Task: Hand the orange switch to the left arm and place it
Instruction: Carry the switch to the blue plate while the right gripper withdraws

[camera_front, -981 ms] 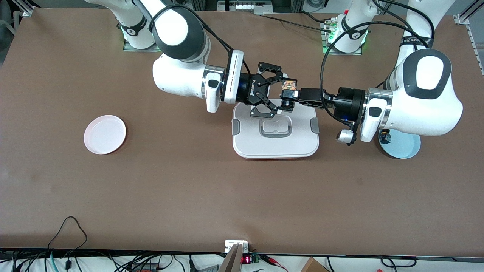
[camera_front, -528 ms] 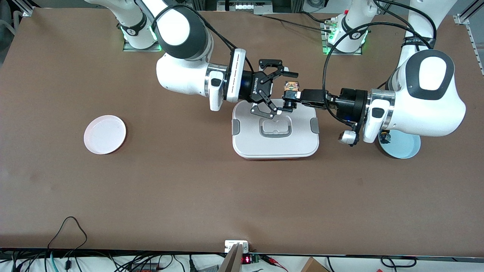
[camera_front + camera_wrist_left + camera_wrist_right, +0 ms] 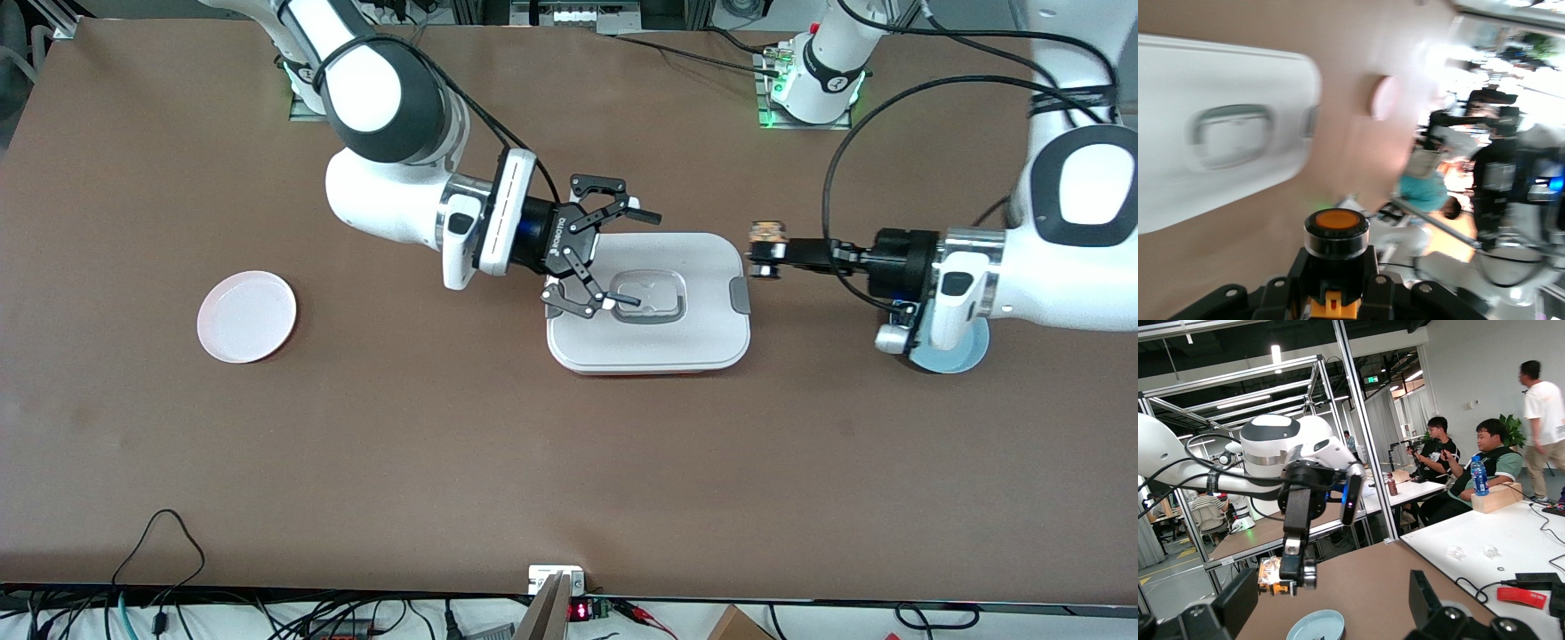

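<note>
The orange switch is a tiny black button with an orange part, held in my left gripper. The gripper is shut on it above the table, just off the end of the box toward the left arm. In the left wrist view the switch's orange top stands between the black fingers. My right gripper is open and empty over the box lid at the right arm's end. Its fingers frame the right wrist view, where the held switch shows farther off.
A pink plate lies toward the right arm's end. A blue plate lies under the left arm, with a small dark object at its edge. The white box also shows in the left wrist view.
The two grippers have drawn apart. The left gripper carried the switch off the box toward the left arm's end. The right gripper pulled back toward the right arm's end, still open.
</note>
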